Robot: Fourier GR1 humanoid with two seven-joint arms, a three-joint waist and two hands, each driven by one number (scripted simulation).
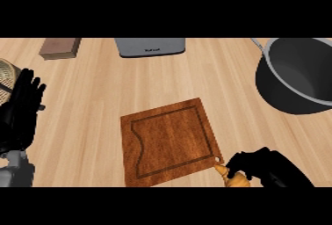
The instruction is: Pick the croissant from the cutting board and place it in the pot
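A brown wooden cutting board (170,141) lies bare in the middle of the counter. Just off its near right corner, my right hand (262,168) is curled round the golden croissant (232,177), whose pointed end sticks out to the left of the fingers. The grey pot (276,83) stands at the far right, open side up, well away from that hand. My left hand (24,105) rests open at the left edge, fingers pointing up.
A brown block (59,47) lies at the far left and a grey appliance (150,46) at the far middle. A woven basket rim (6,70) shows behind my left hand.
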